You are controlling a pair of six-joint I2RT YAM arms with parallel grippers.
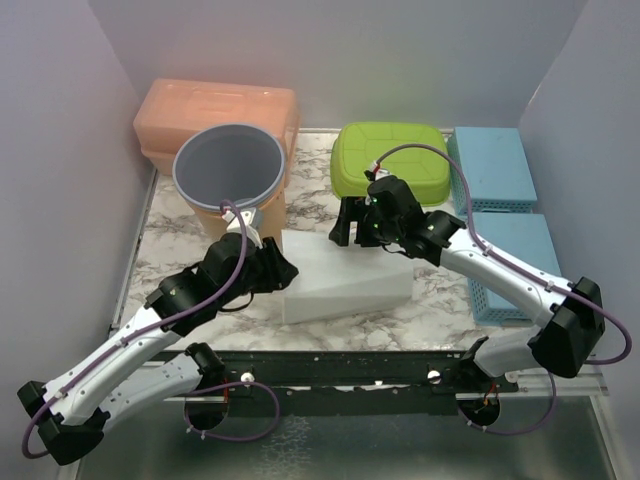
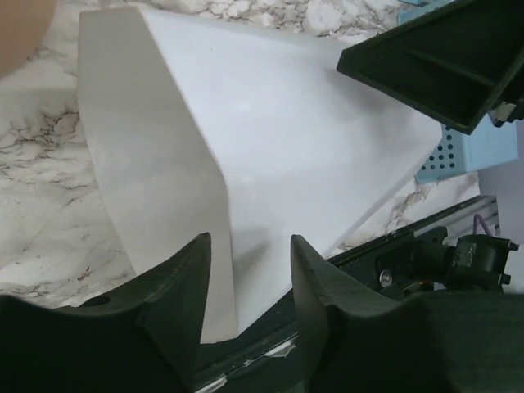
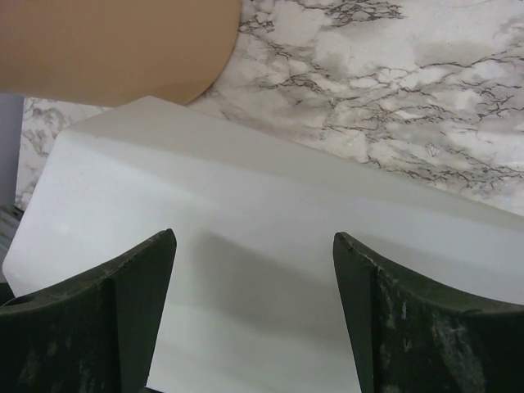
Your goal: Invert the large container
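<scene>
In the middle of the table, your white container [image 1: 345,275] lay solid face up. Your right gripper [image 3: 254,246] hung wide open above it, holding nothing. Your left gripper [image 2: 250,246] straddled its near-left corner, half closed; I couldn't tell whether it gripped.

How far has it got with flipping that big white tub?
Done: the approach to the large white plastic container. In hand: the left fingers straddle one of its edges; the right fingers hang open above it. Left: the lift and flip; it rests flat on the marble table, a closed face up.
</scene>
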